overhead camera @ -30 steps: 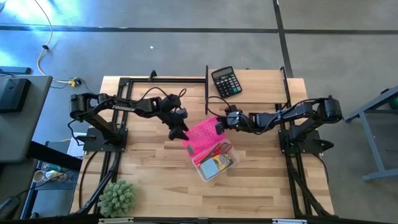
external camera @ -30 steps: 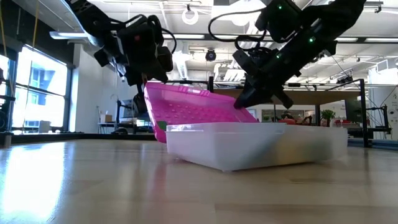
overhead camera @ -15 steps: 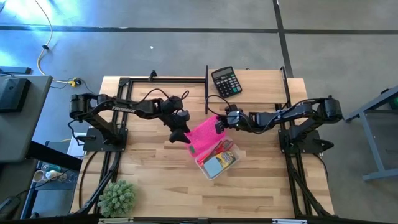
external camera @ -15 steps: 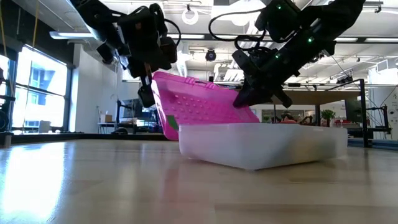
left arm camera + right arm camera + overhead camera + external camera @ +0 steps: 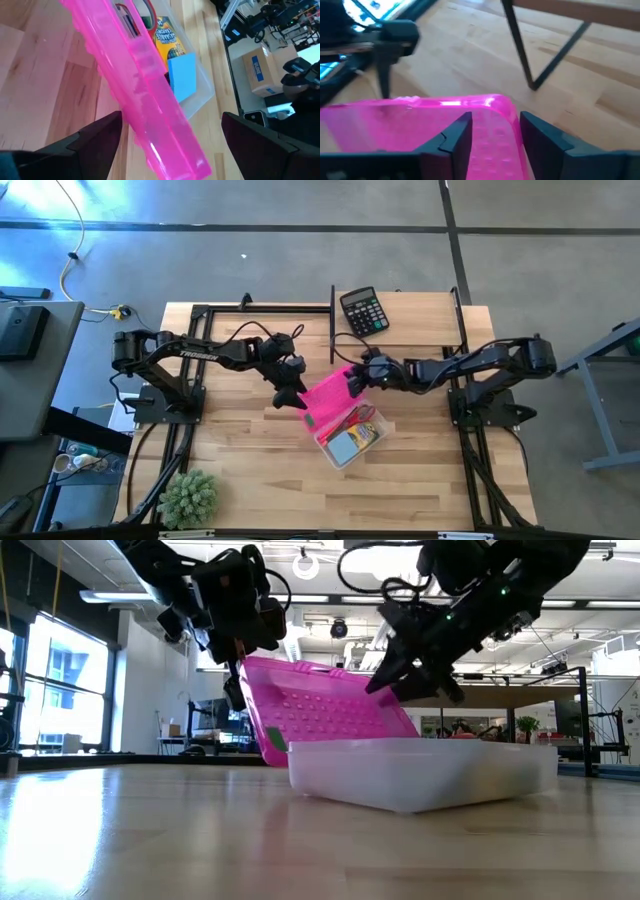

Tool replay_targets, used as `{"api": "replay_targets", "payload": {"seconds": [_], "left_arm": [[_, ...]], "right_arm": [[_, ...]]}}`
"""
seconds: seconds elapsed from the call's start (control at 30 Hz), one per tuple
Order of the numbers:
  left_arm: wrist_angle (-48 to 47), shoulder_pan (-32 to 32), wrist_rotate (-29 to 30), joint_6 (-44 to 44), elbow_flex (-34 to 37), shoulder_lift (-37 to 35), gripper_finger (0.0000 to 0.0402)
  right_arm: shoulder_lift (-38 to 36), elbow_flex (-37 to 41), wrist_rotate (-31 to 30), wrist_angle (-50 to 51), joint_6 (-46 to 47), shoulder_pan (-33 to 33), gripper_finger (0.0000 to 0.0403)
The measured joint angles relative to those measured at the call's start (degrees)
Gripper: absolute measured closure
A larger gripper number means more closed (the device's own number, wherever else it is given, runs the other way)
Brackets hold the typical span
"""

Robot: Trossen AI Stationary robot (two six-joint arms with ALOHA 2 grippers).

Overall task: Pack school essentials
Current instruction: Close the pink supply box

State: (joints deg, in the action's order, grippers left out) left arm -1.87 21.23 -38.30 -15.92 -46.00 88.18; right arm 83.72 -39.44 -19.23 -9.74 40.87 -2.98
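I see a black calculator [image 5: 360,311] at the table's far edge and a spiky green plant ball [image 5: 188,497] at the near left corner, both well clear. The clear box [image 5: 349,442] holds the crayon box [image 5: 169,43], its label readable, and blue sticky-note pad [image 5: 182,76]. The pink lid [image 5: 327,393] stands half raised. The left gripper [image 5: 291,387] straddles the lid edge, spread; the right gripper [image 5: 357,380] is released. Pale plank table [image 5: 240,450], workshop behind.

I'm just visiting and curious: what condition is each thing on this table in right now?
Pink lid: tilted up, box not closed.
Clear box: open, holding crayon box, sticky-note pad, scissors.
Left hand: open around the lid's edge.
Right hand: open, straddling the lid's corner.
Calculator: lying outside the box.
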Motion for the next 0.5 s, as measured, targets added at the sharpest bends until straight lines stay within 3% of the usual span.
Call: {"api": "replay_targets", "payload": {"seconds": [0.5], "left_arm": [[0.06,-0.1,0.15,-0.61,-0.02,0.0,0.0072]], "right_arm": [[-10.85,0.0,9.06,6.29,-2.11,0.04,0.0231]]}}
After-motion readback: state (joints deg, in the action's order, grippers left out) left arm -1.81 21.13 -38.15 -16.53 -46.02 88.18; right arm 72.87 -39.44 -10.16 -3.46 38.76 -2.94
